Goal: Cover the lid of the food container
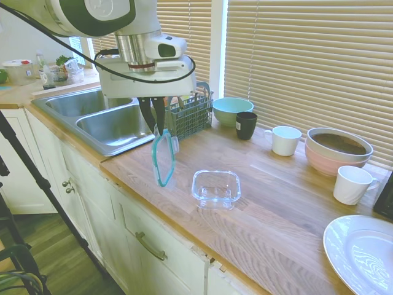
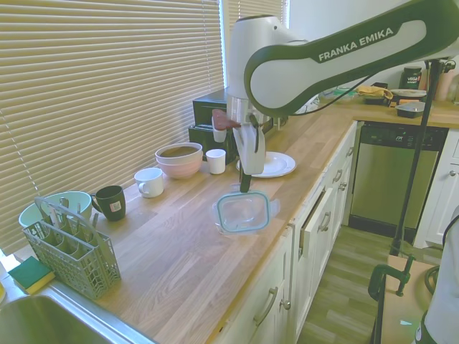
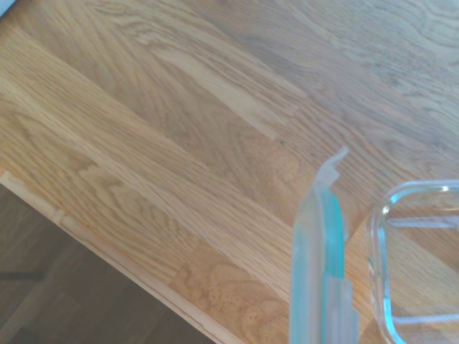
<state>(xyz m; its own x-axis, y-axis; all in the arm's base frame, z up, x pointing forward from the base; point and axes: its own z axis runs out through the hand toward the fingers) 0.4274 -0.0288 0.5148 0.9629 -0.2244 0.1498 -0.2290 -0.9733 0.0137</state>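
The lid, clear with a teal seal rim, hangs on edge above the wooden counter, and my gripper is shut on its top edge. The food container, a shallow clear box, stands open on the counter to the right of the lid, a short gap away. In the second exterior view the lid hangs below the gripper and partly hides the container behind it. The wrist view shows the lid's edge beside a corner of the container.
A steel sink lies left of the lid, with a grey cutlery basket behind it. Along the blinds stand a teal bowl, a black mug, white mugs, and stacked pink bowls. A white plate lies at the right.
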